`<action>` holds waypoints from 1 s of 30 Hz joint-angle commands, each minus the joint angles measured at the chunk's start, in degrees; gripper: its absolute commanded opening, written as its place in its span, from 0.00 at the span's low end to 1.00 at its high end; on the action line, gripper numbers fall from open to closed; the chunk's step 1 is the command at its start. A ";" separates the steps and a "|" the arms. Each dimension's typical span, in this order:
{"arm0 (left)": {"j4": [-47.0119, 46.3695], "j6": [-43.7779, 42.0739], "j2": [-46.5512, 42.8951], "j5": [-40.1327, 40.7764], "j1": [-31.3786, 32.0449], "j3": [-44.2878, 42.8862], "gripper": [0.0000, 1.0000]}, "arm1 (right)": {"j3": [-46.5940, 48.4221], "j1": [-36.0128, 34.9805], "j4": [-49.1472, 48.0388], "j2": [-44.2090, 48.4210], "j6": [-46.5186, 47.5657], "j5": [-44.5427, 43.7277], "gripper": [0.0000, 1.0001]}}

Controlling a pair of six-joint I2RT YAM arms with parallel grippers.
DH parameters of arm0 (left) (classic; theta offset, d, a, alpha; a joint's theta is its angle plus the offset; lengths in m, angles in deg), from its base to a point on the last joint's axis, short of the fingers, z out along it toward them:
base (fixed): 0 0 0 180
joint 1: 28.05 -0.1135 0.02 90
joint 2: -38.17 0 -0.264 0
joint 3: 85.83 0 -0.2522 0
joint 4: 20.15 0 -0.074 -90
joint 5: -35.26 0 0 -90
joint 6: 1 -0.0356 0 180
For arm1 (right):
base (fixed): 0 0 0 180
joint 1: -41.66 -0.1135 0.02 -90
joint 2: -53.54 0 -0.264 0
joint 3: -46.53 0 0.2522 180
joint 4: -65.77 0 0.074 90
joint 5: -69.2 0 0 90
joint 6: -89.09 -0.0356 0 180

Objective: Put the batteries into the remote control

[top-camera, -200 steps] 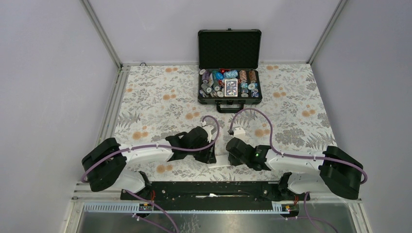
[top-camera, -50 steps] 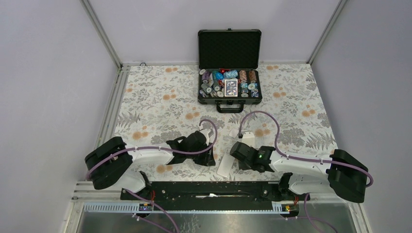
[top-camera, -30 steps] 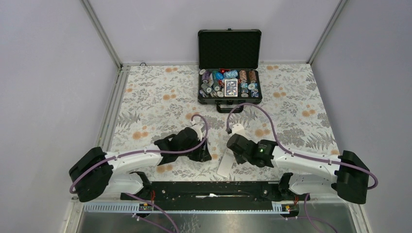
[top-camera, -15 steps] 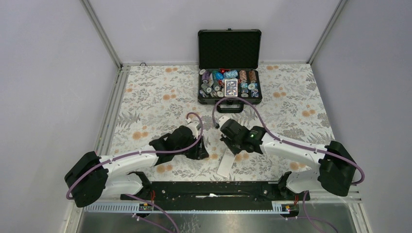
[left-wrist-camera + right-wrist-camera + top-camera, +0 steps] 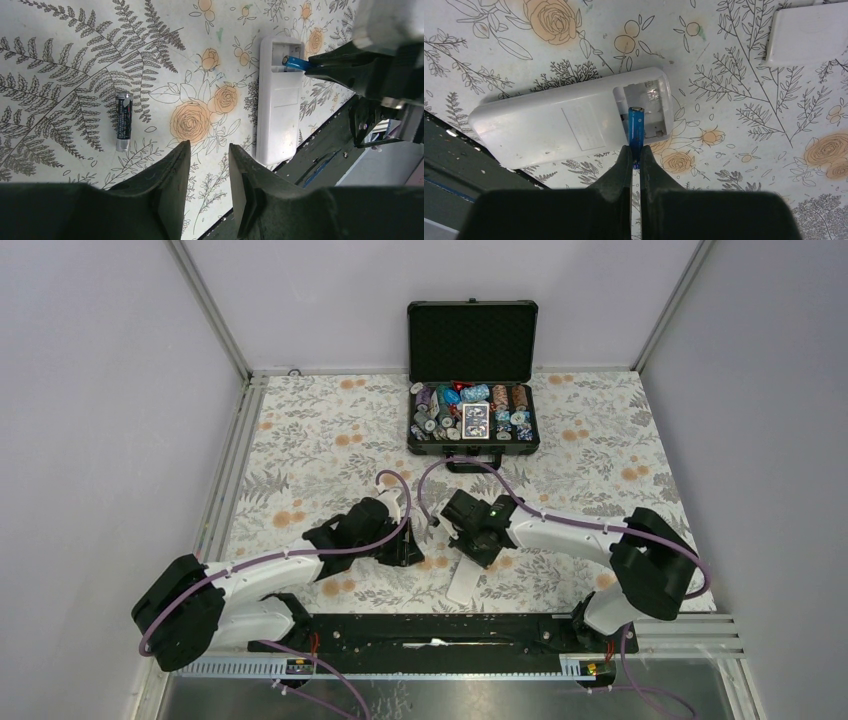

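Observation:
The white remote control (image 5: 554, 125) lies back up near the table's front edge (image 5: 463, 582), its battery compartment (image 5: 649, 100) open. My right gripper (image 5: 635, 152) is shut on the blue battery (image 5: 636, 125), whose free end reaches into the compartment. In the left wrist view the same blue battery (image 5: 298, 63) shows at the remote (image 5: 278, 110). The dark battery (image 5: 123, 121) lies loose on the cloth, left of my open, empty left gripper (image 5: 210, 150). In the top view the left gripper (image 5: 408, 554) is left of the right gripper (image 5: 470, 546).
A white battery cover (image 5: 809, 32) lies on the flowered cloth beyond the remote. An open black chip case (image 5: 472, 390) stands at the back middle. The black front rail (image 5: 440, 630) runs just below the remote.
My right arm has turned its gripper nearly in place, bringing the blue battery to the remote's open compartment. My left arm has drawn a little left and away. The remote has stayed put for the last second.

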 commanded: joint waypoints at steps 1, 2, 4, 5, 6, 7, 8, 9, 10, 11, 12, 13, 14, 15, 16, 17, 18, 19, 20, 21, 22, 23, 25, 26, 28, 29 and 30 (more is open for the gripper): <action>-2.72 -0.94 -1.03 -0.85 -0.33 0.42 0.37 | 2.21 0.64 0.89 -1.31 2.33 0.73 0.00; -2.68 -0.95 -0.94 -0.87 -0.33 0.42 0.37 | 2.27 0.70 0.84 -1.48 2.36 0.66 0.00; -4.17 -0.93 -0.70 -1.03 -0.33 0.38 0.37 | 2.08 0.79 0.30 -1.47 2.47 0.36 0.00; -4.25 -0.98 -0.49 -1.17 -0.37 0.29 0.37 | 1.99 0.88 0.02 -1.40 2.59 0.14 0.00; -4.33 -1.03 -0.20 -1.35 -0.42 0.13 0.37 | 2.01 1.08 -0.22 -1.32 2.59 0.18 0.00; -4.47 -0.97 0.05 -1.62 -0.42 0.03 0.37 | 1.99 1.10 -0.40 -1.33 2.64 0.16 0.00; -4.58 -1.03 0.39 -1.83 -0.42 -0.08 0.37 | 2.00 1.18 -0.65 -1.25 2.68 0.07 0.00; -4.79 -0.98 0.63 -1.95 -0.42 -0.10 0.37 | 2.04 1.26 -0.88 -1.27 2.69 -0.06 0.00; -4.90 -0.91 0.88 -2.10 -0.42 -0.11 0.37 | 2.08 1.28 -1.04 -1.35 2.75 -0.20 0.00; -4.95 -0.93 1.11 -2.18 -0.42 -0.17 0.37 | 2.26 1.34 -1.06 -1.51 2.73 -0.39 0.00; -5.00 -0.91 1.18 -2.37 -0.42 -0.19 0.37 | 2.29 1.36 -1.15 -1.66 2.81 -0.44 0.00; -5.04 -0.95 1.27 -2.32 -0.42 -0.20 0.37 | 2.40 1.36 -1.21 -1.88 2.89 -0.53 0.00; -4.96 -0.95 1.32 -2.33 -0.46 -0.20 0.37 | 2.50 1.37 -1.17 -2.13 2.92 -0.59 0.00; -4.92 -0.95 1.21 -2.25 -0.43 -0.20 0.37 | 2.55 1.37 -1.24 -2.20 2.94 -0.71 0.00; -4.77 -0.93 1.08 -2.20 -0.42 -0.20 0.37 | 2.58 1.35 -1.27 -2.33 3.12 -0.87 0.00; -4.72 -0.94 0.98 -2.13 -0.42 -0.20 0.37 | 2.56 1.32 -1.43 -2.34 3.11 -1.23 0.00; -4.58 -0.88 0.94 -2.03 -0.42 -0.20 0.37 | 2.43 1.32 -1.66 -2.34 3.11 -1.67 0.00; -4.53 -0.86 0.79 -1.96 -0.42 -0.20 0.37 | 2.41 1.38 -1.93 -2.35 3.18 -2.01 0.00; -4.52 -0.94 0.78 -1.96 -0.42 -0.20 0.37 | 2.49 1.37 -2.06 -2.47 3.21 -2.01 0.00; -4.52 -0.95 0.78 -1.92 -0.42 -0.12 0.37 | 2.47 1.44 -2.07 -2.56 3.20 -2.18 0.00; -4.52 -0.93 0.76 -1.98 -0.42 -0.16 0.37 | 2.46 1.41 -2.11 -2.60 3.21 -2.59 0.00; -4.47 -0.89 0.72 -2.03 -0.43 -0.19 0.37 | 2.46 1.35 -2.17 -2.69 3.25 -2.88 0.00; -4.52 -0.86 0.59 -1.96 -0.42 -0.04 0.37 | 2.46 1.36 -2.18 -2.71 3.32 -3.06 0.00; -4.60 -0.74 0.65 -2.01 -0.44 0.02 0.37 | 2.39 1.32 -2.11 -2.74 3.37 -3.06 0.00; -4.80 -0.68 0.58 -2.10 -0.42 0.13 0.37 | 2.38 1.36 -2.15 -2.83 3.45 -3.14 0.00; -4.93 -0.68 0.66 -2.16 -0.42 0.15 0.37 | 2.39 1.32 -2.15 -2.93 3.46 -3.15 0.00; -4.96 -0.66 0.73 -2.25 -0.42 0.16 0.37 | 2.42 1.36 -2.17 -3.03 3.51 -3.06 0.00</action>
